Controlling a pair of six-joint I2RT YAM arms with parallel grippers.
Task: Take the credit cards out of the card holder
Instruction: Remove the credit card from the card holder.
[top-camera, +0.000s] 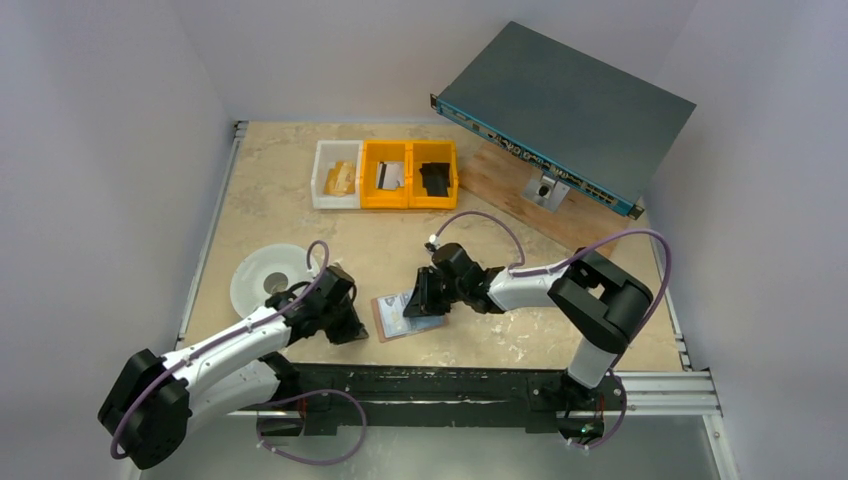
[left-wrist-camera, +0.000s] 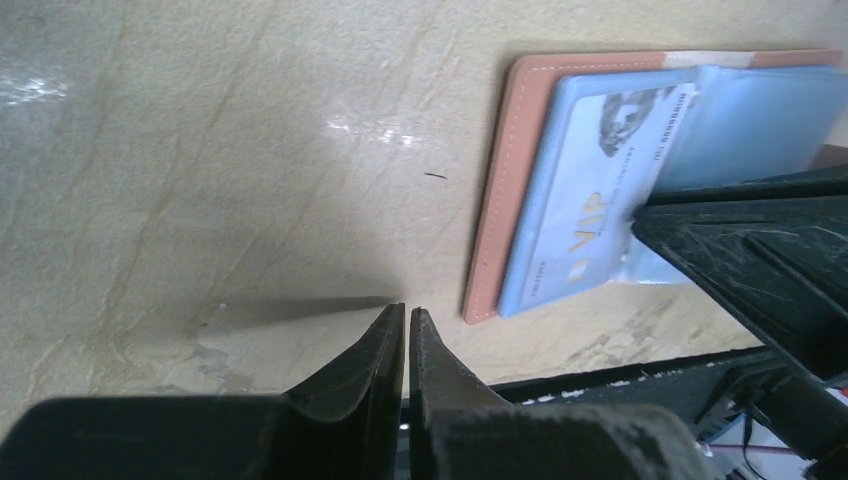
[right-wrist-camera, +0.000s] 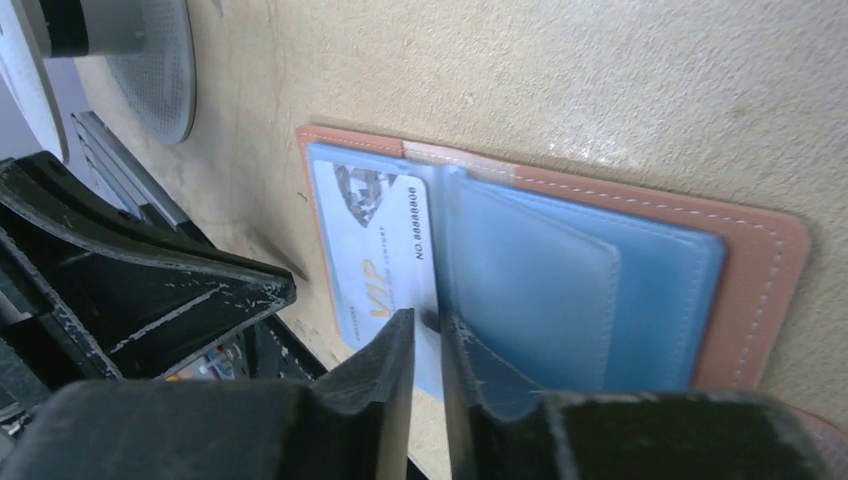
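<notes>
At the near edge of the counter (top-camera: 300, 215), about midway along it, you have the card holder (top-camera: 392, 322) lying open and flat, its pale blue inner faces up and its tan rim showing all round. One of the credit cards (right-wrist-camera: 375, 250), pale blue with gold "VIP" lettering, sits on the left inner face, its right edge tucked toward the fold.

Your left hand (left-wrist-camera: 407, 312) is just left of the card holder, low over the bare counter, with its fingers clenched together on nothing. It does not touch the leather.

Your right hand (right-wrist-camera: 425, 320) comes in from the right and is down on the card holder, its fingers (right-wrist-camera: 380, 380) close together with only a narrow slit between them, right at the card's edge beside the fold. Whether they pinch the card, you cannot tell from these views.

Farther back, toward the left edge, a white round disc (top-camera: 265, 275) lies flat. Near the far edge stand three small bins touching in a row: a white bin (top-camera: 320, 190) with something yellowish-gold in it, then two yellow bins (top-camera: 372, 190), one with a pale card-like piece and the other with a black piece (top-camera: 435, 178). In the far right corner a grey flat box (top-camera: 565, 105) rests tilted over a wooden board (top-camera: 510, 185).
</notes>
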